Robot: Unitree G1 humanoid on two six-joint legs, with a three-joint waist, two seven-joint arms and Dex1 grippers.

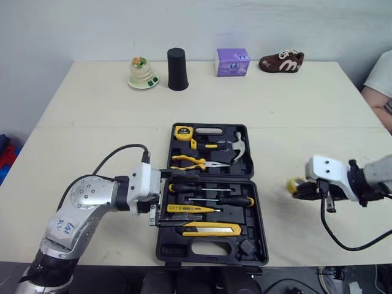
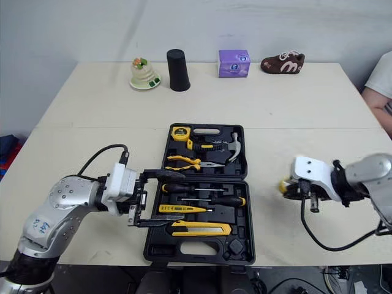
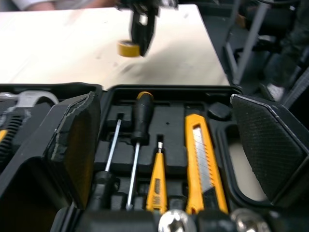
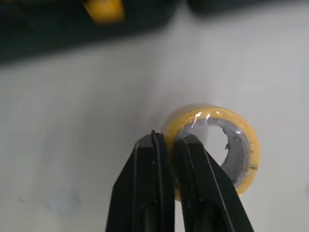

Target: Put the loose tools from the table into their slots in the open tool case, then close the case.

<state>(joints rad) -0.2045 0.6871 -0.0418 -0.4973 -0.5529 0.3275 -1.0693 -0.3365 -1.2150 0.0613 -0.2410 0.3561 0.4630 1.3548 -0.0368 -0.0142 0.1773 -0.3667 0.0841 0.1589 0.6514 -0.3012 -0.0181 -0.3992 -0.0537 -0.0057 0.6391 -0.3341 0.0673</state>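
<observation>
Right wrist view | my right hand (image 4: pixel 169 137) is pinched on the yellow tape roll (image 4: pixel 212 113), right of the tool case (image 2: pixel 202 251) | left hand (image 2: pixel 174 198) gapes wide over its screwdrivers (image 2: pixel 202 201)

A pale beige table (image 1: pixel 92 122) stands against a plain whitish wall (image 1: pixel 73 24); light is soft, even.

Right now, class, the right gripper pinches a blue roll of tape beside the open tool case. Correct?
No: the roll of tape is yellow, not blue, as the right wrist view shows. The right gripper does pinch it, beside the open tool case.
</observation>
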